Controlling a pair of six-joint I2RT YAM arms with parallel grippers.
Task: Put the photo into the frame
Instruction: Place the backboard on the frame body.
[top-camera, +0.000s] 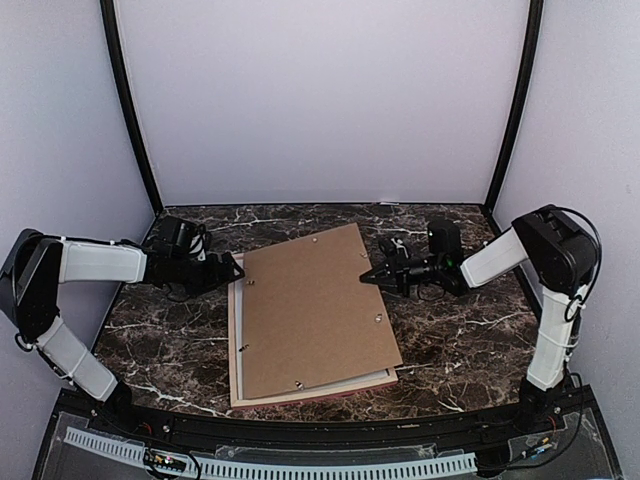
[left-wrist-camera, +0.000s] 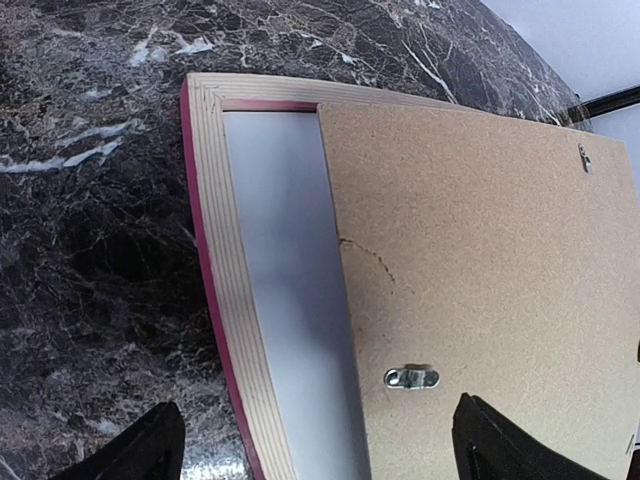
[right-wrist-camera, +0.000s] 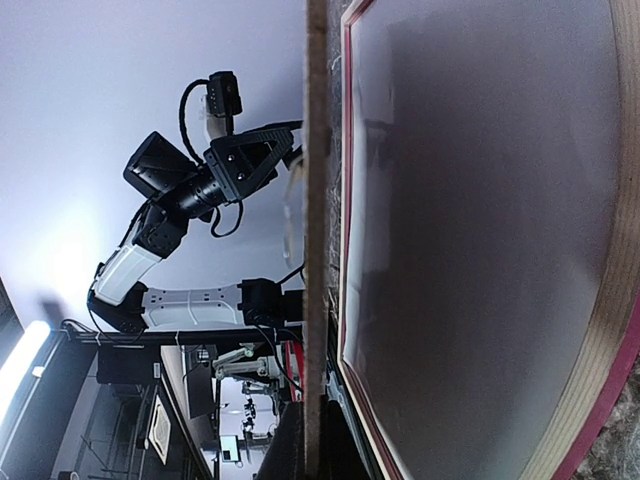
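The frame (top-camera: 235, 340) lies face down on the marble table, showing its tan wooden back (left-wrist-camera: 225, 280) and pink-red outer edge. A brown cardboard backing board (top-camera: 315, 310) rests askew over it. My right gripper (top-camera: 368, 277) is shut on that board's right edge (right-wrist-camera: 316, 200), which is raised off the frame (right-wrist-camera: 600, 330). My left gripper (top-camera: 235, 270) stands open over the frame's left side, its jaws (left-wrist-camera: 320, 445) straddling the moulding and the board's edge. A white sheet (left-wrist-camera: 285, 260) fills the uncovered recess; I cannot tell whether it is the photo's back.
A metal turn clip (left-wrist-camera: 411, 378) sits on the backing board (left-wrist-camera: 480, 230) near my left fingers. Dark marble table (top-camera: 450, 340) surrounds the frame. White walls and black corner posts (top-camera: 130, 110) close in the back and sides.
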